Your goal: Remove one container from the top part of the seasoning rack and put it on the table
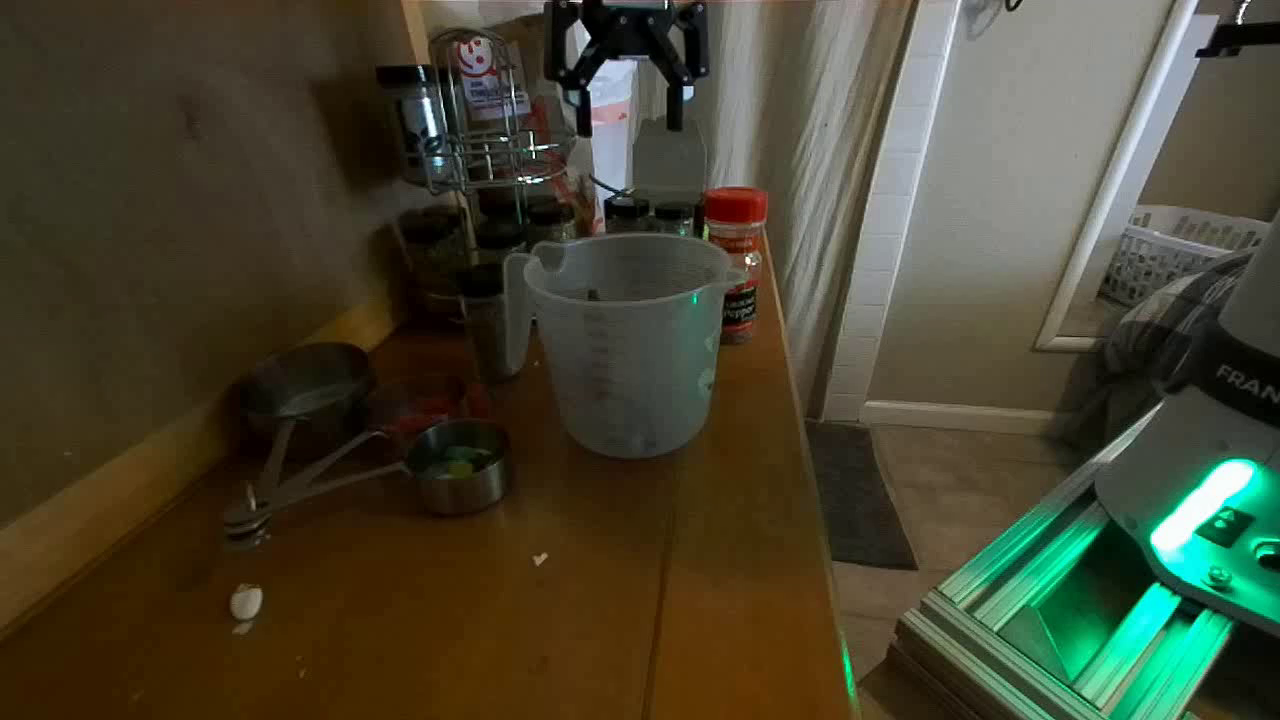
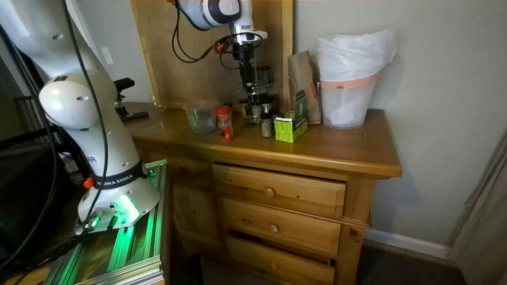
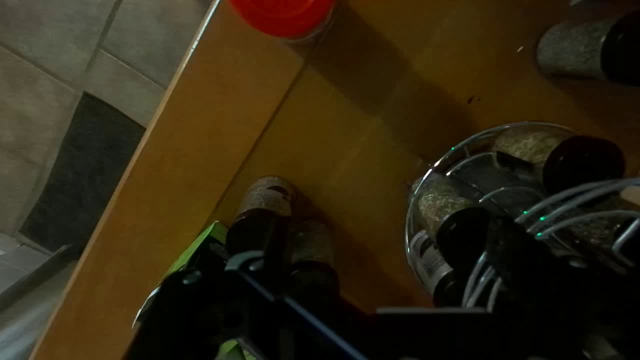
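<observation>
The bench [image 1: 560,640] is lying nearest, bearing a white scrap [image 1: 247,602], a metal cup [image 1: 465,493] holding something yellowish-green [image 1: 462,466] and, beyond, a translucent measuring cup [image 1: 630,370], contents unclear. Farther back, the container [image 1: 418,125] is standing roughly upright, dark-capped, in the top tier of the seasoning rack [image 1: 495,182], toward the backboard [image 1: 160,220] from the tool [image 1: 630,128], whose jaws are hanging apart with nothing showing between.
</observation>
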Action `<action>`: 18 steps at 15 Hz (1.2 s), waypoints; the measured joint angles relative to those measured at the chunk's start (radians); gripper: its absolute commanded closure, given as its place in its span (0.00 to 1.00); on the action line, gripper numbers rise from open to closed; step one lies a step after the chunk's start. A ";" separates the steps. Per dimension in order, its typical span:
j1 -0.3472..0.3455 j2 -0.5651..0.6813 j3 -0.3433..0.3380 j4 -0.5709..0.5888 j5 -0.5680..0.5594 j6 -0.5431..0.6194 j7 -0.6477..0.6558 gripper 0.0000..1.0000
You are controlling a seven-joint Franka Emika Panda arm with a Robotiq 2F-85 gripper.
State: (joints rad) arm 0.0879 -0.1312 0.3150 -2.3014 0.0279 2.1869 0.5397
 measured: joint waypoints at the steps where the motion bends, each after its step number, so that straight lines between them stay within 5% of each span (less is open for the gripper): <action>1: 0.000 0.000 0.000 0.000 0.000 0.000 0.000 0.00; 11: 0.018 0.000 -0.014 0.001 0.000 0.001 -0.015 0.00; 18: 0.117 -0.026 -0.013 0.068 0.001 -0.010 -0.242 0.00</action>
State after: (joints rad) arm 0.2047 -0.1577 0.3024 -2.2338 0.0285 2.1771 0.2977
